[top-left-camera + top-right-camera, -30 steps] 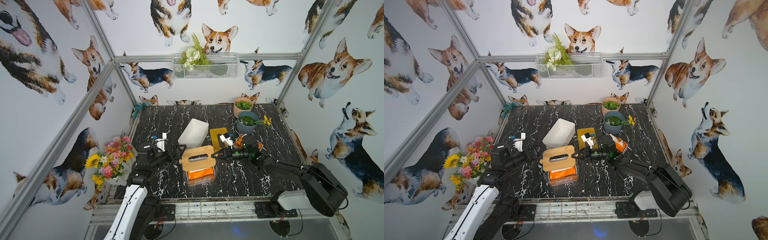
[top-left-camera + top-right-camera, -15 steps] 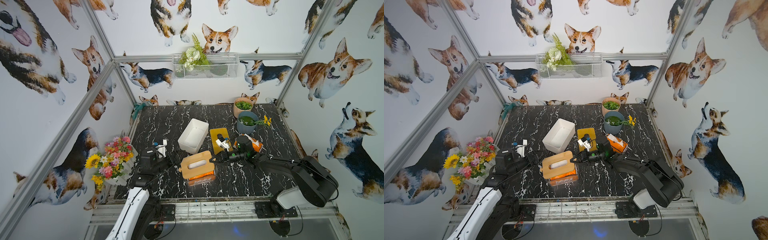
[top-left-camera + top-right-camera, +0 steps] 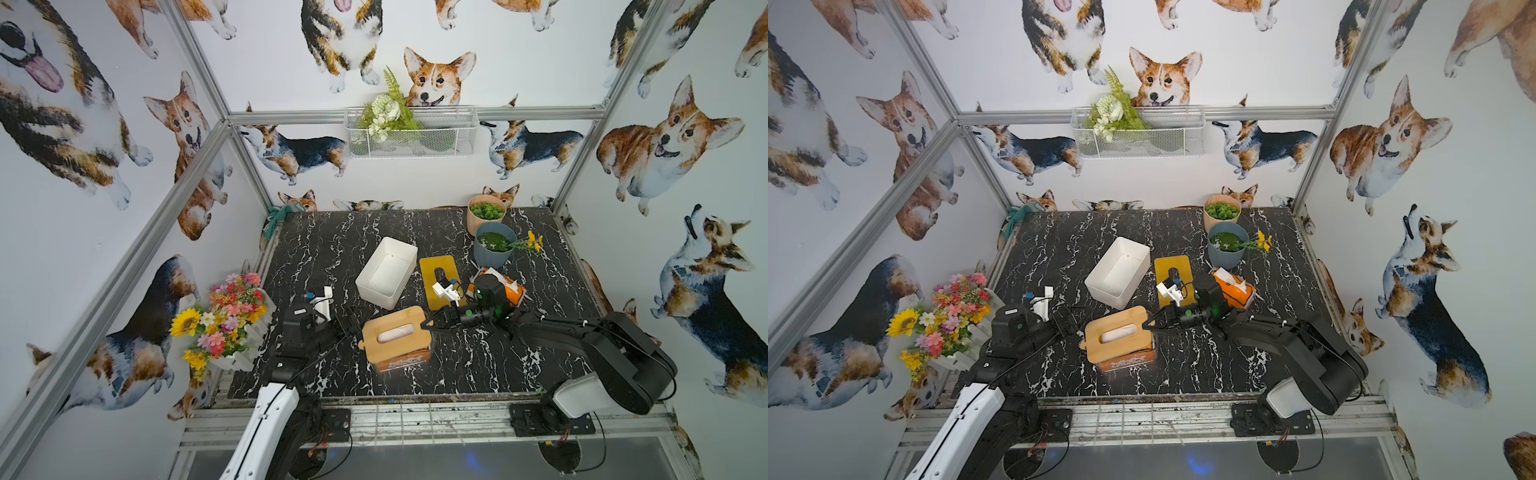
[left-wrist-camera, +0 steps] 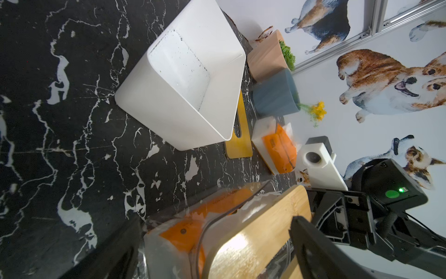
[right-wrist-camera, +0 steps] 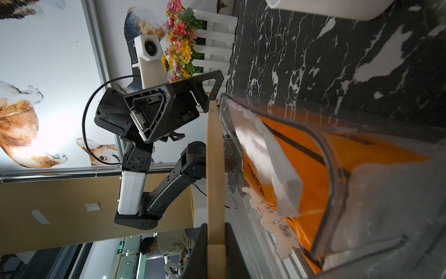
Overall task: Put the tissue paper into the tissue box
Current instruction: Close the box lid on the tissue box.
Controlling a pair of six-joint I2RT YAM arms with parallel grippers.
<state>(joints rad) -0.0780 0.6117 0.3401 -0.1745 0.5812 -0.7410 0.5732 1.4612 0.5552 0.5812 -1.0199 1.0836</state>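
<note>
Right gripper point(image 3: 428, 326) is pinched shut on the near end of the bamboo lid point(image 3: 397, 332), a flat, rounded slab with an oval slot. It sits over the clear plastic tissue box point(image 5: 323, 145) near the tabletop's point(image 3: 478, 365) front edge. The tissue paper point(image 5: 301, 149), a crinkly orange pack with a white sheet poking up, is inside the box, right under those tips. Left gripper point(image 3: 349, 324) is spread wide at the lid's other end; can't tell if it's touching.

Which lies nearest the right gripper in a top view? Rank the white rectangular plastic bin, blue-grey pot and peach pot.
1. White rectangular plastic bin, just behind the right gripper.
2. Blue-grey pot, farther back right.
3. Peach pot, at the back wall.
</note>
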